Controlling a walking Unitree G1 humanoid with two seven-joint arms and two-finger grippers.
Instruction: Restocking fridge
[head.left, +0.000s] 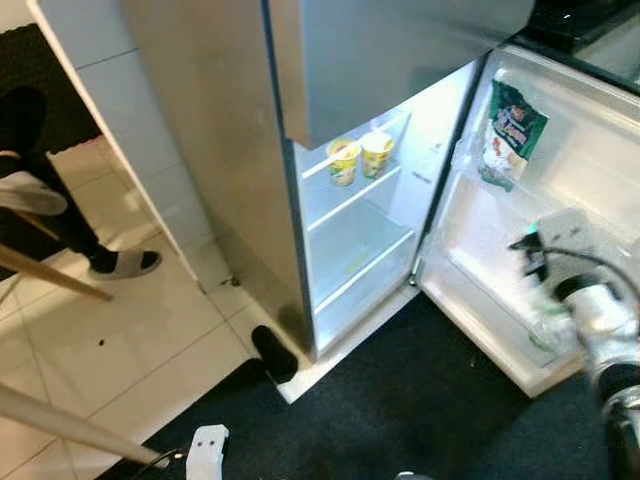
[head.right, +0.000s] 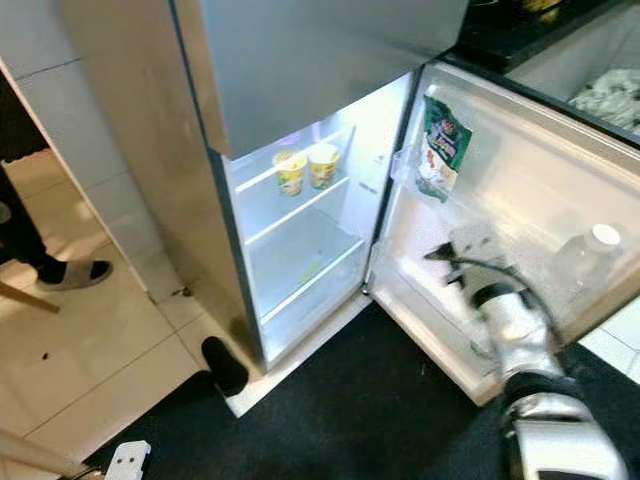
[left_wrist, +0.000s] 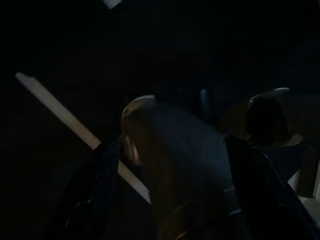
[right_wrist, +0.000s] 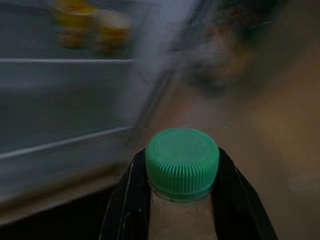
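Note:
The fridge (head.left: 230, 150) stands with its lower door (head.left: 590, 170) swung wide to the right. Two yellow cups (head.left: 360, 157) sit on the upper inner shelf; the shelves below are bare. A green and white bag (head.left: 512, 135) hangs in the door's upper rack, and a clear bottle with a white cap (head.right: 588, 252) stands in a door rack. My right gripper (head.right: 447, 262) reaches toward the door's lower rack, shut on a bottle with a green cap (right_wrist: 182, 162). The left wrist view is very dark, with a dim rounded shape (left_wrist: 170, 150) ahead.
A black mat (head.left: 420, 400) lies before the fridge, with white tiles to the left. A person's leg in a sandal (head.left: 125, 263) stands at the left near pale wooden legs (head.left: 55, 278). A small white part of my left gripper shows above the floor.

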